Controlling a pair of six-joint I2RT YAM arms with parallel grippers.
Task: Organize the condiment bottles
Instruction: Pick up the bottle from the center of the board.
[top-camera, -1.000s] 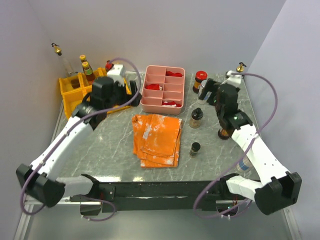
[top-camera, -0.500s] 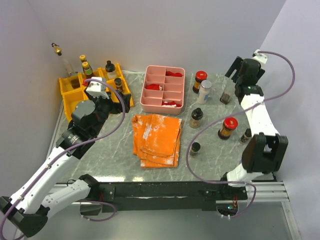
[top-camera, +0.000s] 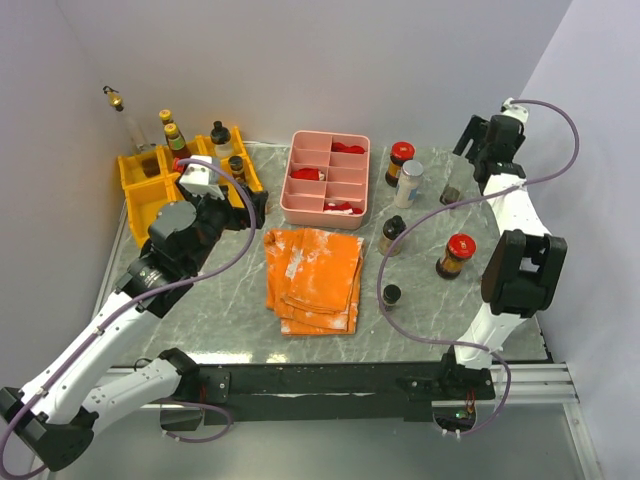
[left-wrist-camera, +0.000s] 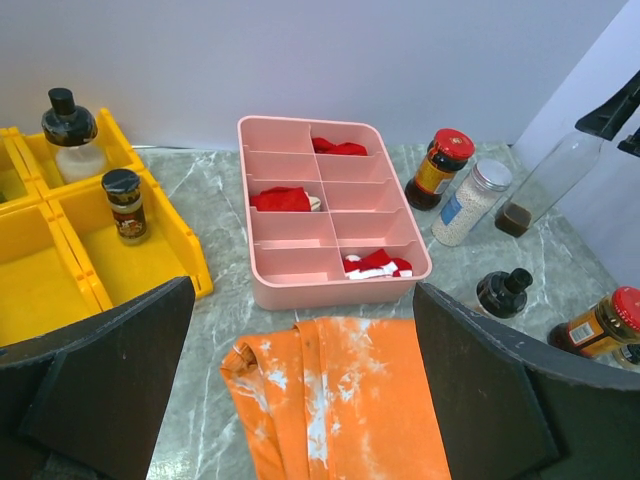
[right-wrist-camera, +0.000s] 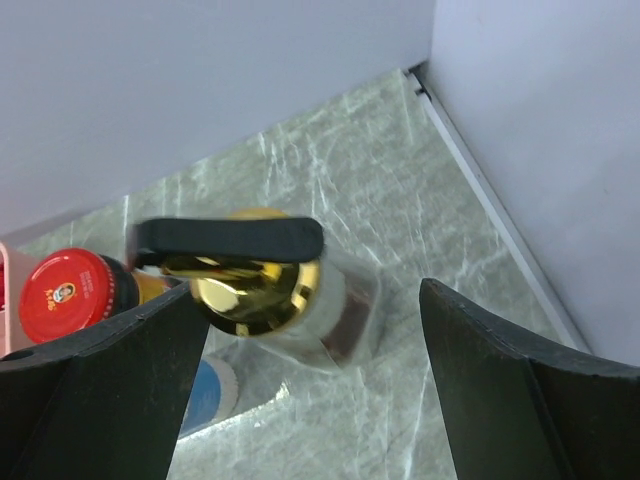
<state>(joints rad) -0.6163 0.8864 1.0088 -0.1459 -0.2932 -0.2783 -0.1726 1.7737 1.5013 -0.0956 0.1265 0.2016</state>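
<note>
My right gripper (top-camera: 468, 150) (right-wrist-camera: 315, 290) is open at the back right corner. Its jaws stand wide on either side of the top of a tall clear bottle (top-camera: 452, 190) (right-wrist-camera: 270, 285) with a gold pourer and dark liquid, without touching it. My left gripper (top-camera: 250, 208) (left-wrist-camera: 302, 300) is open and empty above the table, left of the pink tray. Loose on the table are a red-capped jar (top-camera: 400, 160), a white silver-capped jar (top-camera: 408, 183), a brown spice jar (top-camera: 391, 235), another red-capped jar (top-camera: 456, 254) and a small dark jar (top-camera: 391, 296). Several bottles stand in the yellow bins (top-camera: 150, 190).
A pink divided tray (top-camera: 330, 210) with red pieces sits at the back centre. An orange folded cloth (top-camera: 315, 275) lies in front of it. Walls close in the left, back and right sides. The right arm's lower links stand over the table's right edge.
My right arm has swung from mid-table to the back right corner, over the tall bottle. My left gripper has risen a little beside the yellow bins.
</note>
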